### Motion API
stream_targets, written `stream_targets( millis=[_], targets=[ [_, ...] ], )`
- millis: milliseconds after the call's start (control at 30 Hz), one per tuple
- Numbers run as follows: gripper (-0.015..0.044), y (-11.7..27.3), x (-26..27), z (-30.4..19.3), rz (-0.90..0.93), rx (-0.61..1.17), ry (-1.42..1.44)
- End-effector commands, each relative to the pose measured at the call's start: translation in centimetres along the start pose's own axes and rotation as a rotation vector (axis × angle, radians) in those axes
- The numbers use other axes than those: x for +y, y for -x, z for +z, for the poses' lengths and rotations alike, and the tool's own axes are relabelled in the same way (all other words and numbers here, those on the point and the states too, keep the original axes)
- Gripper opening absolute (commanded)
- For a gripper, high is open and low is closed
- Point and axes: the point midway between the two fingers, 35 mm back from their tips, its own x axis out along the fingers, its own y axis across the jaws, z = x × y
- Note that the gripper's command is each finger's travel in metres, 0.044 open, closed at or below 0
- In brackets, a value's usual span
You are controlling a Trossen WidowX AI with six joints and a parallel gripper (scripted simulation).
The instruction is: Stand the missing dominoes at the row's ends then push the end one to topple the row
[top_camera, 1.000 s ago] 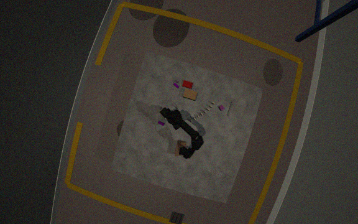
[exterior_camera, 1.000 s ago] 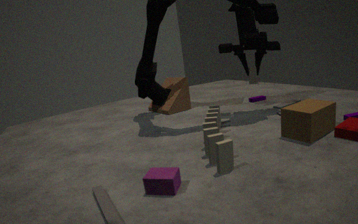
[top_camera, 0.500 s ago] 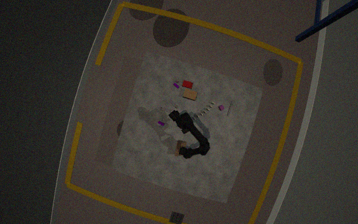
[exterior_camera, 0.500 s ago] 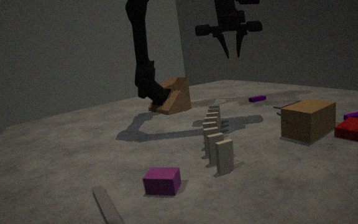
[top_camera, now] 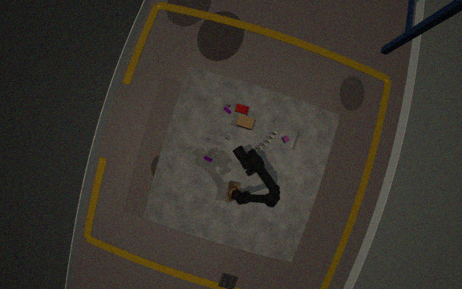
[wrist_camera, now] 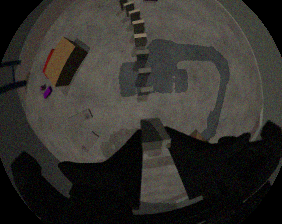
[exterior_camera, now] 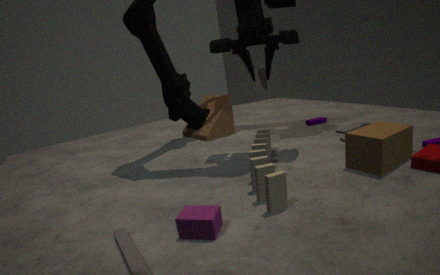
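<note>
My gripper (exterior_camera: 261, 81) (wrist_camera: 152, 131) is shut on a pale grey domino (exterior_camera: 263, 76) (wrist_camera: 154, 131), held in the air well above the ground and tilted in the exterior view. The fingers are hidden from above in the top view. A curved row of several cream dominoes stands upright, evenly spaced; its nearest domino (exterior_camera: 276, 194) in the exterior view is at the front end, away from the arm. In the wrist view the row runs from the top toward the held domino, and its closest domino (wrist_camera: 145, 90) stands beyond the fingertips. The arm's shadow lies across part of the row.
A tan box (top_camera: 245, 122) (exterior_camera: 378, 149) (wrist_camera: 62, 57) and red block (top_camera: 242, 108) (exterior_camera: 434, 158) lie beside the row. A magenta block (top_camera: 285, 139) (exterior_camera: 198, 225) and flat stick (exterior_camera: 130, 252) lie near its front end. A purple block (top_camera: 208, 159) (exterior_camera: 316, 121) and a brown wedge (exterior_camera: 224, 118) are farther back.
</note>
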Motion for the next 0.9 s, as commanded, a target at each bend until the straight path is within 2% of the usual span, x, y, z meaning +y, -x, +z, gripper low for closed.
stream_targets(
  millis=[0, 700, 867],
  targets=[
    [0.0107, -1.6, 0.1, 0.3, -0.001, -0.002, 0.002],
    [0.0107, -11.0, -0.5, 0.3, -0.027, -0.008, 0.018],
    [0.0107, -11.7, -0.7, 0.2, -0.03, -0.009, 0.02]
  ],
)
